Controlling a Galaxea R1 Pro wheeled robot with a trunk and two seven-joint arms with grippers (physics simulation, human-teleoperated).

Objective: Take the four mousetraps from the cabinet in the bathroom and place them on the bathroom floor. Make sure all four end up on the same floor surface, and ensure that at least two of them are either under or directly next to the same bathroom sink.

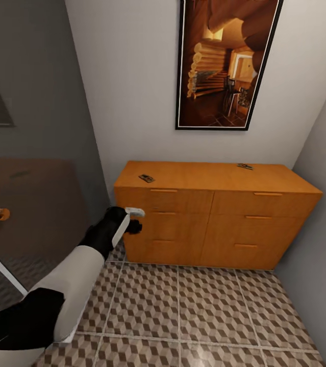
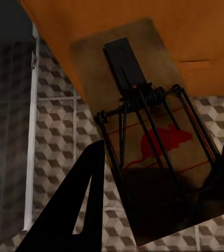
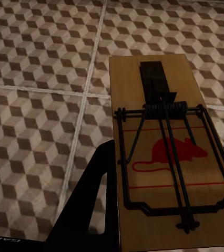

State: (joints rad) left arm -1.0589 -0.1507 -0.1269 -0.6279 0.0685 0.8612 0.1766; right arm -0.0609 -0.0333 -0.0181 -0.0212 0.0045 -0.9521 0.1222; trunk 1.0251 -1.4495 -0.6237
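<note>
Cabinet [image 1: 208,214]: low orange-brown chest against the white wall, drawers shut; two mousetraps lie on its top, one near the left end [image 1: 146,178], one toward the right rear [image 1: 245,166], well apart.
Left gripper [image 1: 132,220]: out in front of the cabinet's left drawers; jaws clamped on a mousetrap [image 2: 154,136], one dark finger to each long edge of the board.
Right gripper [image 3: 164,210]: over the bathroom floor [image 3: 38,79]; jaws closed on another mousetrap [image 3: 167,152], held flat above the cube-pattern tiles, not touching them as far as I can judge.
Count: two traps in hand, two on the cabinet top; none seen on the floor [image 1: 193,306] yet.
Handling: judged light, stiff, thin wooden boards; wire spring and bar look snaggy, so best taken by the bare long edges at the plain end, away from the wire. Flat shape should lie stable once set down; smooth wood may slip in a loose pinch.
Markings: red mouse outline and thin red lines on each board; no readable writing. Framed picture [image 1: 226,63] of a log interior above the cabinet, no lettering legible.
</note>
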